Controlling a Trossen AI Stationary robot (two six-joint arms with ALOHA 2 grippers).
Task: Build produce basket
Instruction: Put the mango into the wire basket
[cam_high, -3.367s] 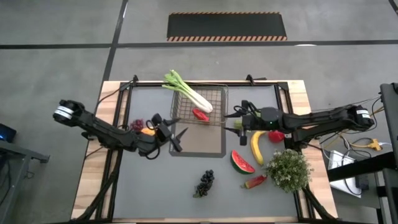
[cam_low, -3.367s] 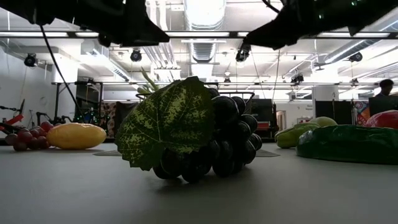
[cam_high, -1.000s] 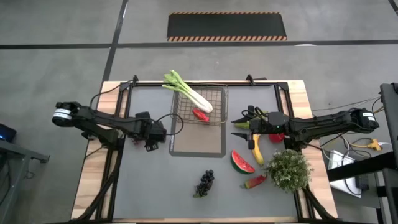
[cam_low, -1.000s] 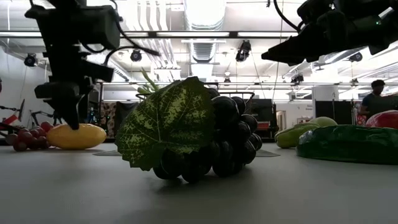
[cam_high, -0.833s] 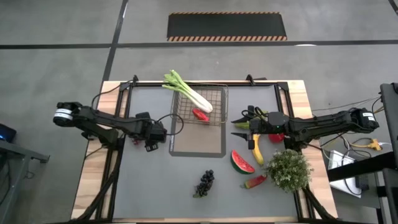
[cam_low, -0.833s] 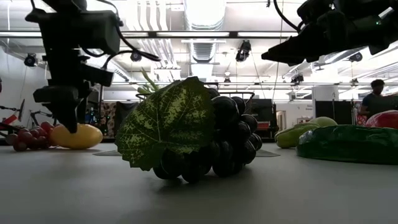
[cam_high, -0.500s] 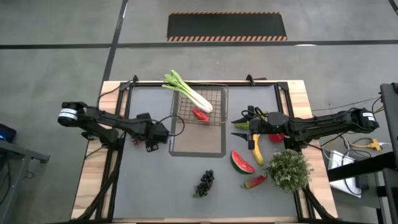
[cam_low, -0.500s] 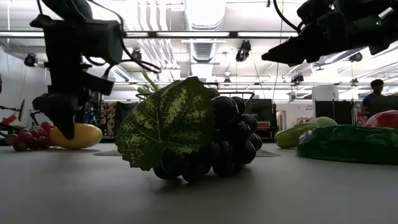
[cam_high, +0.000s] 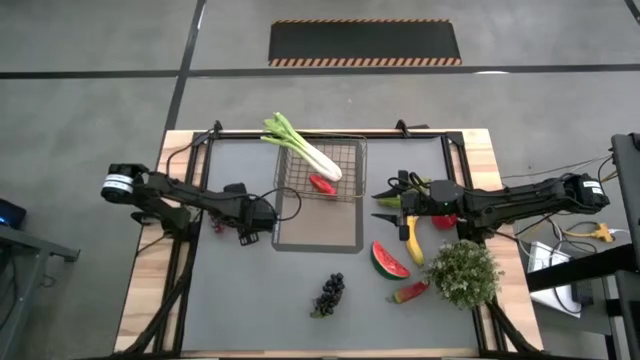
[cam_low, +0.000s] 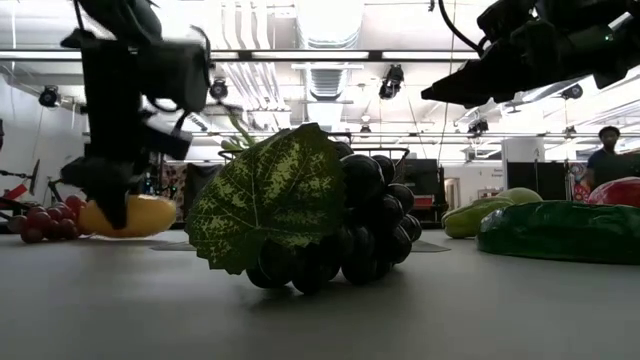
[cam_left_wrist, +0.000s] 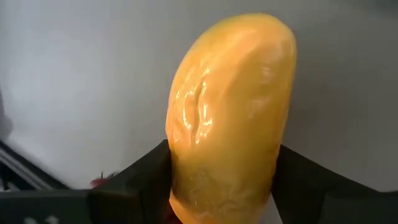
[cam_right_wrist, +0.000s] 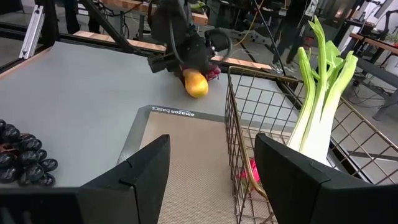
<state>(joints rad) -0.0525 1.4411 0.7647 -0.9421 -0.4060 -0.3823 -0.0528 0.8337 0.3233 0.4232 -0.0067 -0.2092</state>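
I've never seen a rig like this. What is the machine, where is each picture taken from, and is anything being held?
This is a two-armed robot at a table. One picture looks straight down, one sits at tabletop height facing the grapes, and one camera rides on each wrist. The left tool grips a yellow fruit, seen close in its wrist view. The right tool hangs open and empty near the banana. The wire basket holds a leek and a red pepper; a watermelon slice and leafy plant lie outside.
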